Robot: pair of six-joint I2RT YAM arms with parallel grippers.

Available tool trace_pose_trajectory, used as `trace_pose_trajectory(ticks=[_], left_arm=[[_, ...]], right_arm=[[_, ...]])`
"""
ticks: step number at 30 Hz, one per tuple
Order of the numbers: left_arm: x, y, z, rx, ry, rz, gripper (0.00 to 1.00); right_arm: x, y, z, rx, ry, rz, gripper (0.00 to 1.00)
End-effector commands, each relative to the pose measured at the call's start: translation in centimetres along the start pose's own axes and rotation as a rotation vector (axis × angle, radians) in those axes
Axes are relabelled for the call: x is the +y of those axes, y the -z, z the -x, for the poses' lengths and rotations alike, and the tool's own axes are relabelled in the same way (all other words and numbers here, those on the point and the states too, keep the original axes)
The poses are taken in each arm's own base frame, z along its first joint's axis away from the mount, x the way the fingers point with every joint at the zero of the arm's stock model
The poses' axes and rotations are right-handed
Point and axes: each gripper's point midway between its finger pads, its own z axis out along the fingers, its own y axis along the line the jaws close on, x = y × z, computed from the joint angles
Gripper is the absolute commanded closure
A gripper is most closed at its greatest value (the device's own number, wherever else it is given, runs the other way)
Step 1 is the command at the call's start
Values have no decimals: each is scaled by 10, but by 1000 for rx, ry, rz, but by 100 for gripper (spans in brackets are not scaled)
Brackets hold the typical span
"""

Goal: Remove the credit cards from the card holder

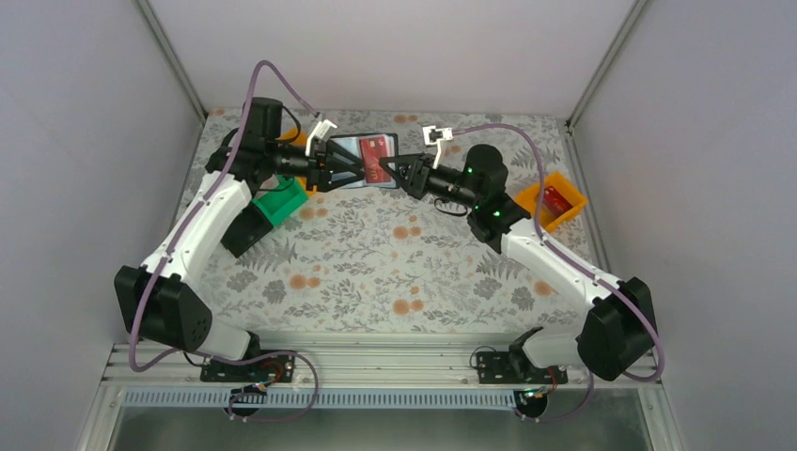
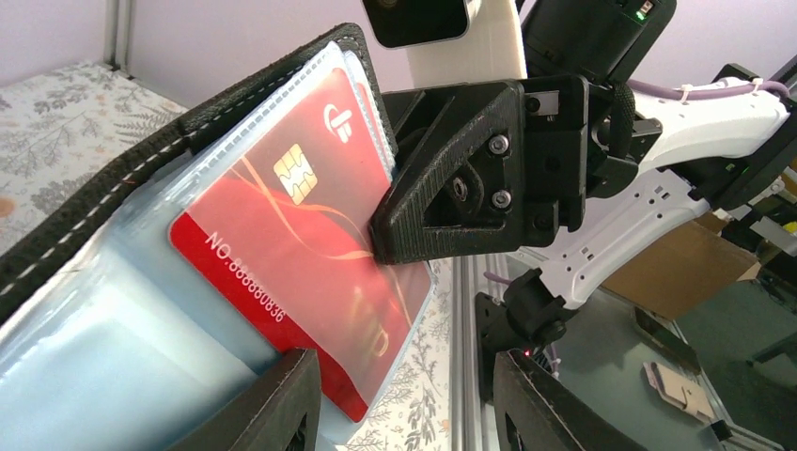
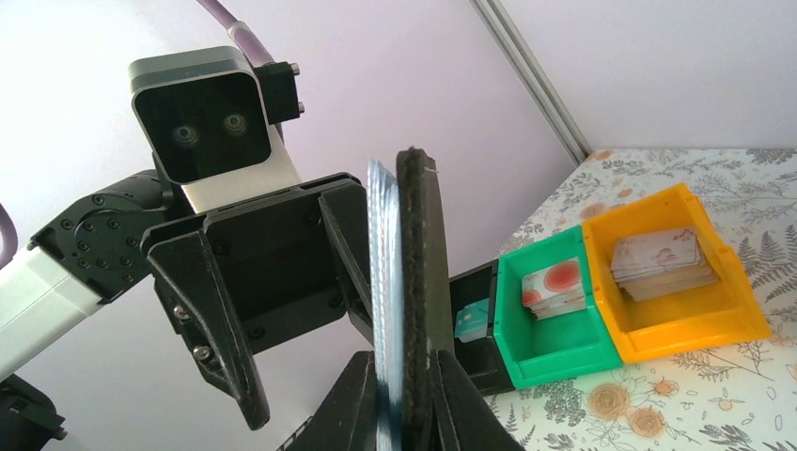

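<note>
A: While it hangs above the table (image 1: 376, 263), who has the card holder (image 2: 113, 178)?
B: Right gripper (image 3: 404, 413), clamped on its edge over the red credit card (image 2: 282, 254). Left gripper (image 2: 404, 413) has its jaws apart.

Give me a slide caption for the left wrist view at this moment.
Right gripper clamps the card holder; its red credit card reaches between the left gripper's open jaws.

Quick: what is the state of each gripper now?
Left gripper: open around the red plastic card's corner.
Right gripper: shut on the black folding card holder.
</note>
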Motion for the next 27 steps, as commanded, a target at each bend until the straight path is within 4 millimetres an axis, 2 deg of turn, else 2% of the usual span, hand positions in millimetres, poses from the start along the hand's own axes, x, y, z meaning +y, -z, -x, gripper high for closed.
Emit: trace_pose_trajectory(ticks=[1,6,10,15,18,20,24,25,27], left_arm=[[6,4,1,-1,-37,44,53],[7,6,3,-5,-54,79,53],[26,9,4,-38,-88,203,52],[16,-8,2,-22,-85,153,49],[-4,-16,6,-20,-102,68,50],[-19,-19,8,-15,-129,13,58],[-43,-16,8,-7,-174,-66,92],[-47,-15,8,-5,-181,-79,97],[-56,-13,6,0,-191,-113,98]], right_arm=[[62,11,21,-44,119,189,96],[62,10,20,-39,118,190,96],[64,8,18,-40,118,194,96],[69,3,13,-27,149,193,96],[68,1,14,-20,161,184,96],[65,0,12,-16,167,171,96],[61,-5,7,11,172,177,96],[61,-6,5,22,173,184,96],[58,-9,2,40,168,178,96]])
